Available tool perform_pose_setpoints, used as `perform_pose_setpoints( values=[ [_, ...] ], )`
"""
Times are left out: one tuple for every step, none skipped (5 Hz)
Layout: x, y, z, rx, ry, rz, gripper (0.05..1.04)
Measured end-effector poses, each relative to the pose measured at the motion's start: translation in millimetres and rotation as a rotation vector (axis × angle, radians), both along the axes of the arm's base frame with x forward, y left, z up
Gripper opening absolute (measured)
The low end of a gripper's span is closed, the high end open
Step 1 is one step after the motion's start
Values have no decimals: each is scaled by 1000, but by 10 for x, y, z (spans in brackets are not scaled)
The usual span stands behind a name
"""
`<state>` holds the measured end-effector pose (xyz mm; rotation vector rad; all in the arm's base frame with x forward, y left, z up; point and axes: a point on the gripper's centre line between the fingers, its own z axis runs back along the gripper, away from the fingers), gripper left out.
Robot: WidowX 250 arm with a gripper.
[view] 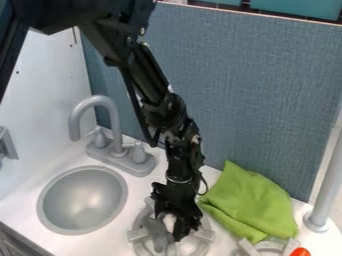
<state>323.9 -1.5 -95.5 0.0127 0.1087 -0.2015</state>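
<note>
Gripper (177,222) (open or closed, indiscernible) points down beside a grey object (157,234), probably supported by the lower-centre burner (137,234).

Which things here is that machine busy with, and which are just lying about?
Part of the work:
- black pincer
- grey object beside it
- round burner beneath

Just about:
- green cloth
- orange object
- sink
- gooseneck faucet

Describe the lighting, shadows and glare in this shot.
Camera view: the light looks soft, with no hard-edged shadow standing out; the grey sink basin carries a pale, diffuse sheen; the white counter is bright; the black arm and tool are so dark that their parts merge.
</note>
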Motion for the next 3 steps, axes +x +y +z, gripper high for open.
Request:
perform_pose_setpoints(
  values=[
    [-29,-56,-34,-54,-70,18,686],
    [-62,-110,-16,-100,-109,53,940],
    [-79,-174,212,-147,-138,52,1009]
  ],
)
